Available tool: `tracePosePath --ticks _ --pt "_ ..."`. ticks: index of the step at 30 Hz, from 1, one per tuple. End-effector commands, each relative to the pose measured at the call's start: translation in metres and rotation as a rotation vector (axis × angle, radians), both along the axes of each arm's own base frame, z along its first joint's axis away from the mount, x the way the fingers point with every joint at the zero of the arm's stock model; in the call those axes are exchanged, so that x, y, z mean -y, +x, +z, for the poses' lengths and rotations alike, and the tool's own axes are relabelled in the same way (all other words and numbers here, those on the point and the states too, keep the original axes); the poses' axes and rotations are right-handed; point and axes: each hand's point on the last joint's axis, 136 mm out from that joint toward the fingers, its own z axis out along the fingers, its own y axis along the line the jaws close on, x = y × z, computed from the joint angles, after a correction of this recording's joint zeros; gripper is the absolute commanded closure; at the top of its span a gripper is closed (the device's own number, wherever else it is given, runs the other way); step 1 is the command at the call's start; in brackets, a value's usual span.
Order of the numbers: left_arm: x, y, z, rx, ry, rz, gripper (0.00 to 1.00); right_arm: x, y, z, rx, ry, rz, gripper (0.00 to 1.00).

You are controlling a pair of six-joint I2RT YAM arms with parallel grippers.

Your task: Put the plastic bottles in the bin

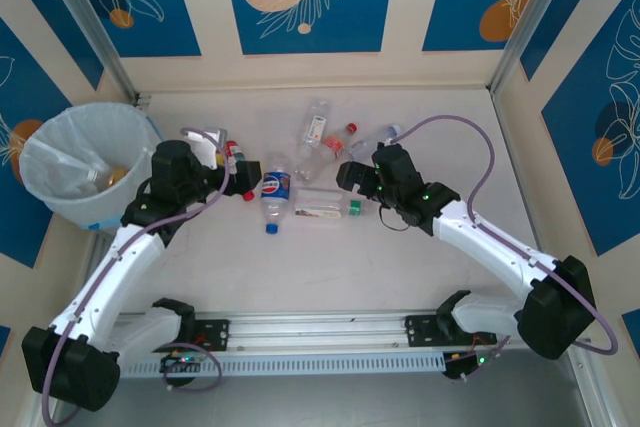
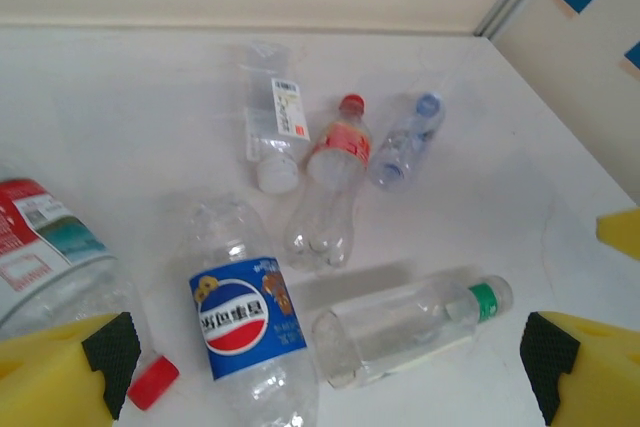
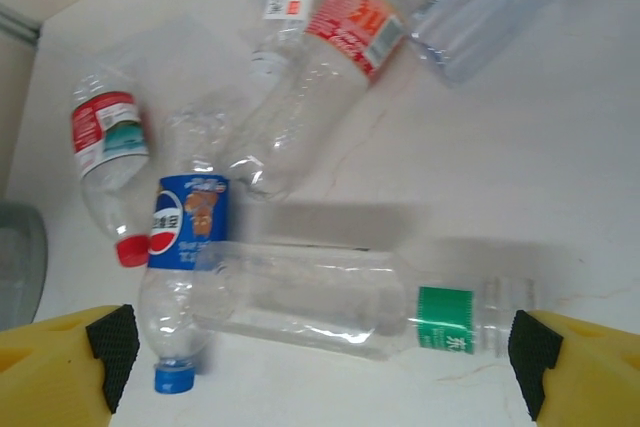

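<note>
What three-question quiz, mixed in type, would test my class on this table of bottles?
1. True or false: the green-capped bottle lies on its side on the table.
2. Multiple choice: the cap of the Pepsi-label bottle is A red, B blue, C white.
3. Fill the gap: in the top view, the bin stands at the table's ___ side.
Key: 1 true; 2 B; 3 left.
</note>
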Motion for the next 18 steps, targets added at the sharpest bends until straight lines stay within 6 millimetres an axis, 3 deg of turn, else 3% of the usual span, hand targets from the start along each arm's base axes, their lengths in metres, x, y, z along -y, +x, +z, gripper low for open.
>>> tracePosePath --ticks 1,3,6,8,12,16,18 --pt "0.001 -0.008 0.001 0.015 -0.027 0.0 0.01 0.014 0.0 -0.015 -0.087 -0.034 -0.077 0.03" --pt "-0.004 -0.011 -0.007 0.012 -0.007 0.02 0.01 0.008 0.005 -0.016 -0.072 -0.052 -0.024 0.03" --pt "-0.012 -0.013 -0.016 0.004 0.025 0.052 0.01 -0.011 0.01 -0.014 0.028 -0.18 0.253 0.04" --pt "-0.016 -0.01 -0.019 0.004 0.037 0.076 0.01 -0.014 0.004 -0.019 -0.01 -0.219 0.439 0.06" --pt "-0.014 -0.004 -0.022 -0.002 0.035 0.081 0.01 -0.013 -0.002 -0.025 -0.101 -0.2 0.616 0.07" --pt "-0.019 0.006 -0.033 -0.053 0.053 0.13 0.01 -0.02 -0.025 -0.034 -0.052 -0.251 0.931 0.07" --pt "-0.02 0.009 -0.036 -0.06 0.047 0.143 0.01 -0.019 -0.027 -0.041 -0.003 -0.297 1.037 0.08"
